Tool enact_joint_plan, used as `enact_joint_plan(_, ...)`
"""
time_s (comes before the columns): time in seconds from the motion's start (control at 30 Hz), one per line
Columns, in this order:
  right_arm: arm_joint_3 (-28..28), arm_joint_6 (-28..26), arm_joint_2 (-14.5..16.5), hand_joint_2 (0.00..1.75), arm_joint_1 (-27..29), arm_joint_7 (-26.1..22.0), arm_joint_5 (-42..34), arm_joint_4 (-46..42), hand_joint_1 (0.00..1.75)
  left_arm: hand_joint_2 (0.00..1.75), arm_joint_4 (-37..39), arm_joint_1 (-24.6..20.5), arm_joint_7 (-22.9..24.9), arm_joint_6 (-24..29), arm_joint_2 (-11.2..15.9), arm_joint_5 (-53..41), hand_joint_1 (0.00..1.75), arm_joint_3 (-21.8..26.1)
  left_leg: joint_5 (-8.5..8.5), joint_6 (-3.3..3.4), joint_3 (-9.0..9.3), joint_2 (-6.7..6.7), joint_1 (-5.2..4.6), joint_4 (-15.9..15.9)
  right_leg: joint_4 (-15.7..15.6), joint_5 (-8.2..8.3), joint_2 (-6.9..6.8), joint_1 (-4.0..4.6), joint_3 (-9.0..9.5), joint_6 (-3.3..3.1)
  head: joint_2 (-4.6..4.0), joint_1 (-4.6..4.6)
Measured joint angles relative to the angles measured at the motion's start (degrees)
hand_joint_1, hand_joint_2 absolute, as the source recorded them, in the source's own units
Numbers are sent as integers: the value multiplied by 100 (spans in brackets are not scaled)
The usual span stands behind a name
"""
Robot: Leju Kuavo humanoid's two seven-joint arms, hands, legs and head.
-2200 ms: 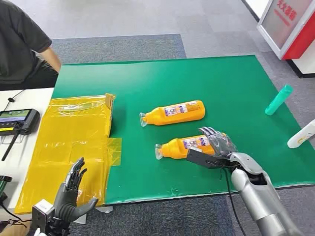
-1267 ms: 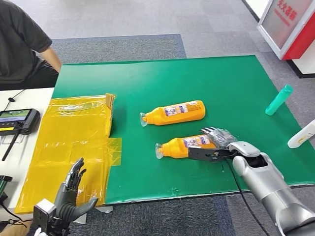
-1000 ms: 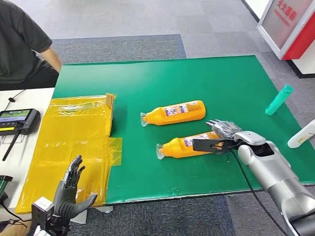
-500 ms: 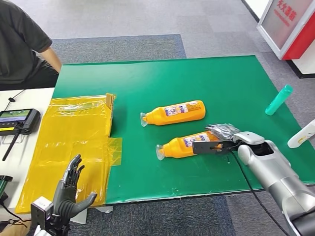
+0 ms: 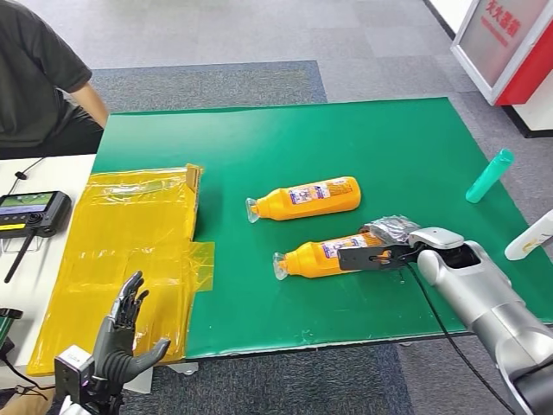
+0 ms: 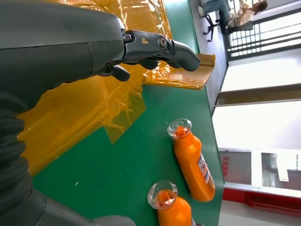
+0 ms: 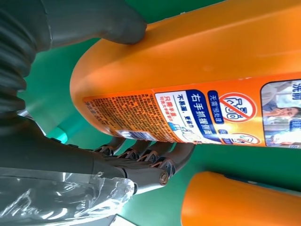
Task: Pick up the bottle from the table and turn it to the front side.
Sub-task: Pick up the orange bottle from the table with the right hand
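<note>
Your left hand (image 5: 123, 333) hangs low at the near left edge, fingers spread and holding nothing, over the yellow plastic sheet (image 5: 123, 251) that covers the left part of the tabletop (image 5: 404, 147). Beside that sheet you have one dark handheld device (image 5: 29, 212) and a seated person (image 5: 39, 78). On the green mat you can count two orange bottles lying on their sides, caps pointing left: the far bottle (image 5: 307, 198) lies free, the near bottle (image 5: 326, 256) is wrapped at its base by your right hand (image 5: 384, 246), thumb on one side, fingers on the other. Further right stand one teal tube (image 5: 489, 175) and one white bottle (image 5: 530, 236).
</note>
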Motion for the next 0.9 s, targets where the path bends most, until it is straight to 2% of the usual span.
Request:
enact_joint_plan(0.27,84,-33,-38,175,-14,-70,-142,50,175,175,0,-1,0,6,27,22,0,-48,0,0,5,0,0,0,-1,1,0,0,5,1,0,0)
enact_joint_plan(0.47,67,-450,-170,175,154,-111,-470,-126,175,175,0,8,1,8,67,68,0,-62,0,1,4,0,0,1,-3,2,-1,0,6,2,0,0)
enact_joint_plan(0.67,-630,-1619,-198,175,1206,-402,-795,-793,175,175,0,148,9,-129,123,-66,0,-48,-10,8,2,-2,1,0,-8,-7,-2,2,9,1,0,-1)
enact_joint_plan(0.9,-1655,-1927,-16,175,2385,-789,-960,-1801,175,175,0,179,9,-349,126,-125,0,-2,-16,8,-2,-4,0,0,-9,-11,-2,1,7,1,0,1)
